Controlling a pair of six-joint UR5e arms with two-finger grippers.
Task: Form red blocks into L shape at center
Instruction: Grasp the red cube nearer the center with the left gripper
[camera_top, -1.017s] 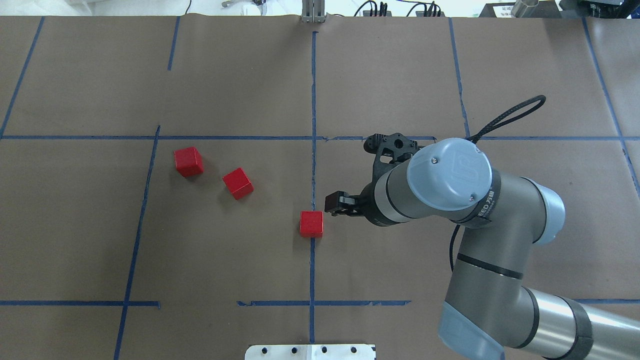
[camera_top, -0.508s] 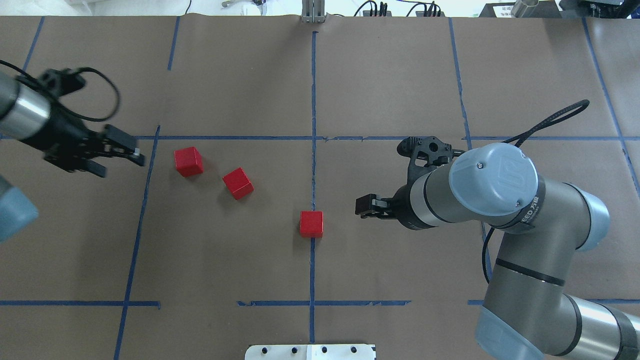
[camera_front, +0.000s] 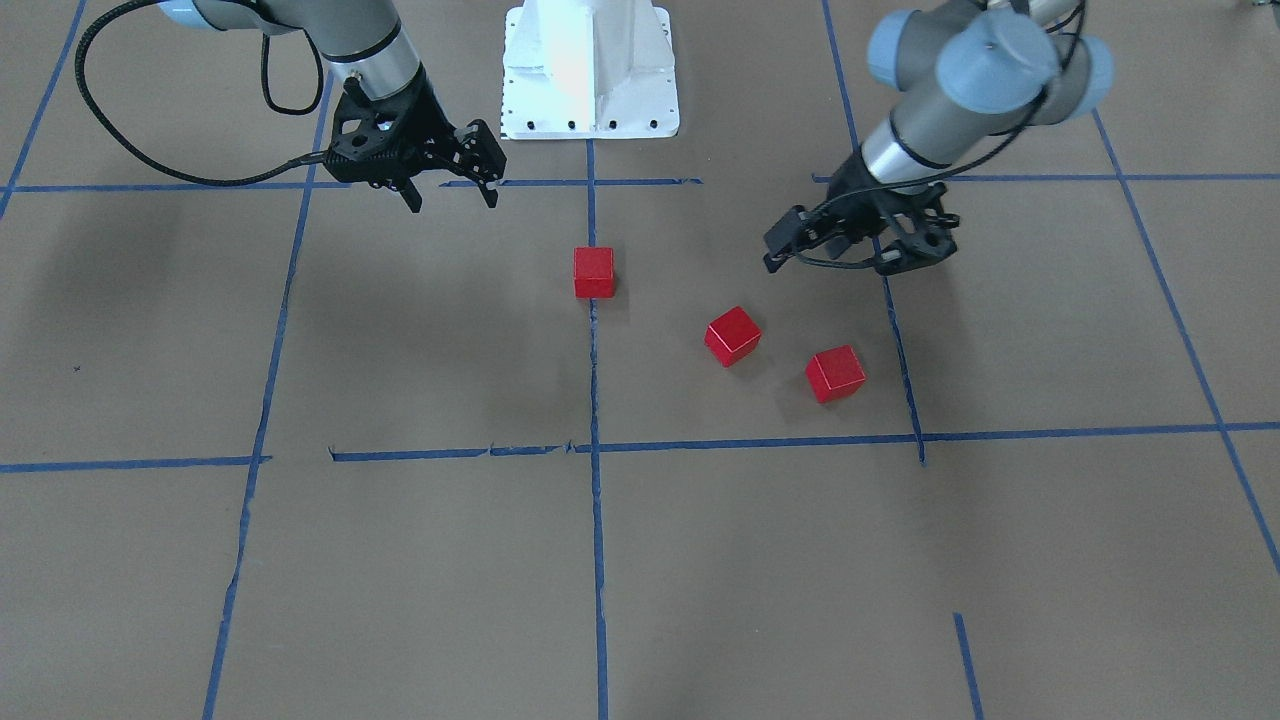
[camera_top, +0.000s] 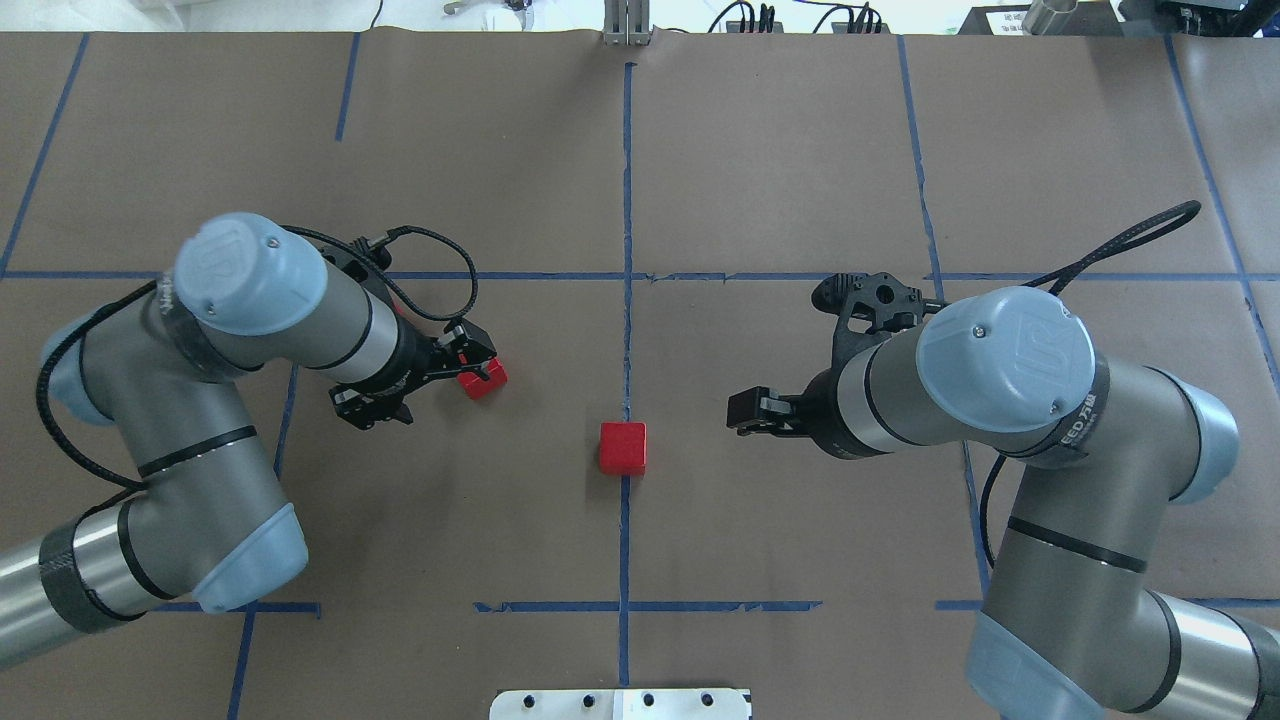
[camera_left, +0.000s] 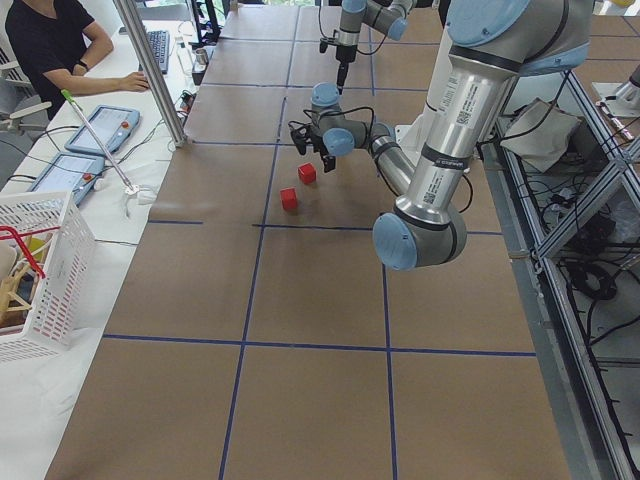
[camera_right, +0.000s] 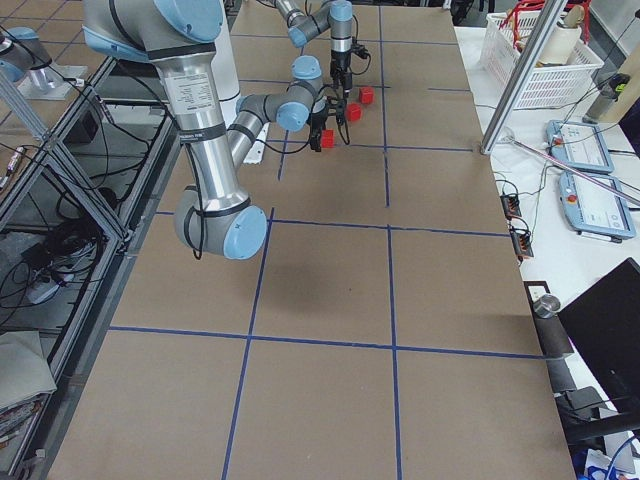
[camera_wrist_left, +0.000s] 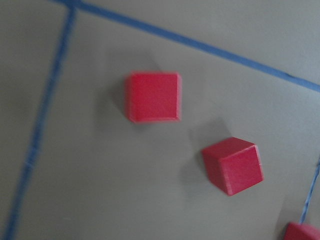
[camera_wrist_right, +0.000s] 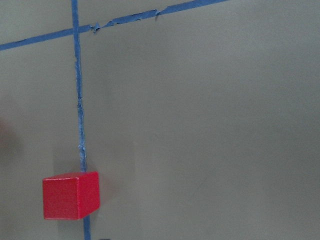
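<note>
Three red blocks lie on the brown paper. One (camera_top: 623, 447) (camera_front: 594, 272) (camera_wrist_right: 70, 195) sits on the vertical blue tape line (camera_top: 627, 330) at the centre. The other two (camera_front: 733, 335) (camera_front: 835, 373) lie apart to its left, and both show in the left wrist view (camera_wrist_left: 152, 96) (camera_wrist_left: 232, 165). My left gripper (camera_top: 425, 382) (camera_front: 825, 258) hovers open and empty above these two. In the overhead view it hides one block and half covers the other (camera_top: 485, 378). My right gripper (camera_top: 760, 420) (camera_front: 450, 195) is open and empty, raised to the right of the centre block.
The white robot base plate (camera_front: 590, 70) (camera_top: 620, 703) stands at the table's near edge. Blue tape lines grid the paper. A white basket (camera_left: 40, 260) and a seated person (camera_left: 50, 50) are beyond the far edge.
My left arm has swung in from the left until its gripper is over the two left blocks. My right gripper has drawn back to the right, away from the centre block. The blocks have not moved.
</note>
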